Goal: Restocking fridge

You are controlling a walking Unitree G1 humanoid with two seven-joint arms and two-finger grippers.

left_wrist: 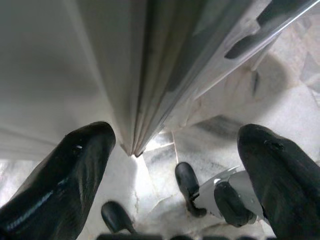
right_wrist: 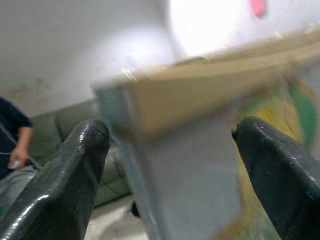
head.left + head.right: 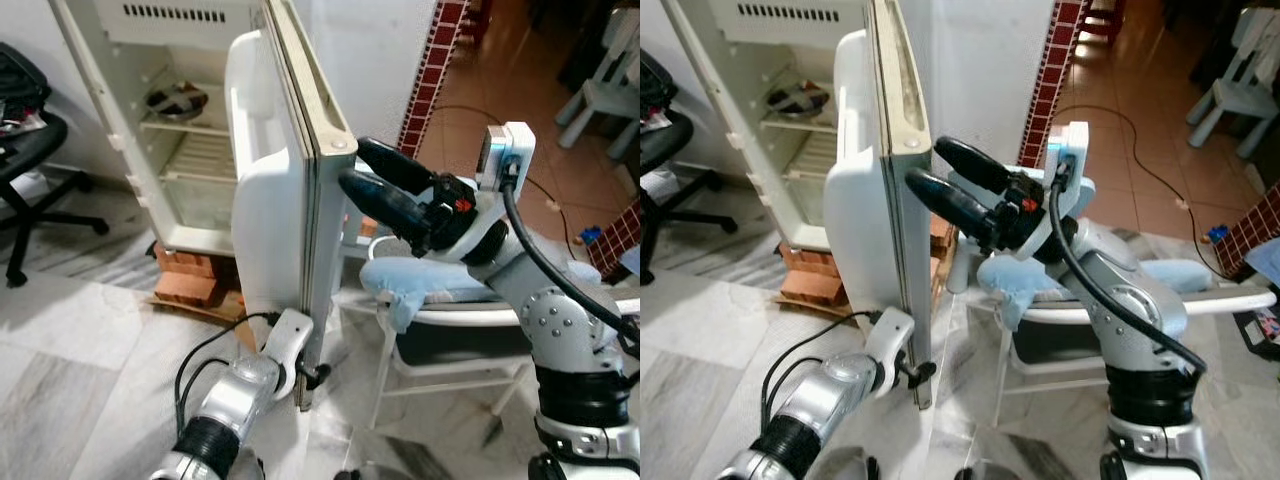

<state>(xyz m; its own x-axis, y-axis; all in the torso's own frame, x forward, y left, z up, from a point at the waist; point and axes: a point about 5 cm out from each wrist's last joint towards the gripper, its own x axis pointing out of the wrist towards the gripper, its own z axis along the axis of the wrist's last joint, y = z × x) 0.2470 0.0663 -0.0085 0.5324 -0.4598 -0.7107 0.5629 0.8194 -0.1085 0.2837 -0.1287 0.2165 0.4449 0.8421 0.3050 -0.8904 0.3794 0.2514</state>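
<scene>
I have the fridge (image 3: 150, 130) standing open ahead and to my left, its white door (image 3: 285, 190) swung out toward me so that I am looking at the door almost edge-on. Inside, a round metal bowl (image 3: 176, 99) sits on an upper wire shelf (image 3: 195, 120), and the shelves below it look bare. The fridge stands on red bricks (image 3: 190, 278) on the marbled floor (image 3: 90, 350). My left tool (image 3: 312, 378) is down at the bottom corner of the door; in the left wrist view its two black fingers (image 1: 65, 180) are spread wide with the lower door edge between them, holding nothing that I can see. My right tool (image 3: 365, 172) is raised to the door's top outer corner, its fingers (image 2: 75, 165) also parted, and in the right wrist view the door's top edge lies blurred in the gap between them; I cannot tell whether either finger is touching the door. Just behind the door on my right is a white plastic chair (image 3: 440, 330) with a pale blue cushion (image 3: 430, 280) on its seat. A black office chair (image 3: 25, 160) stands at the far left, a red-tiled pillar (image 3: 432, 70) rises behind, and a person's arm (image 2: 17, 145) shows at the edge of the right wrist view.
</scene>
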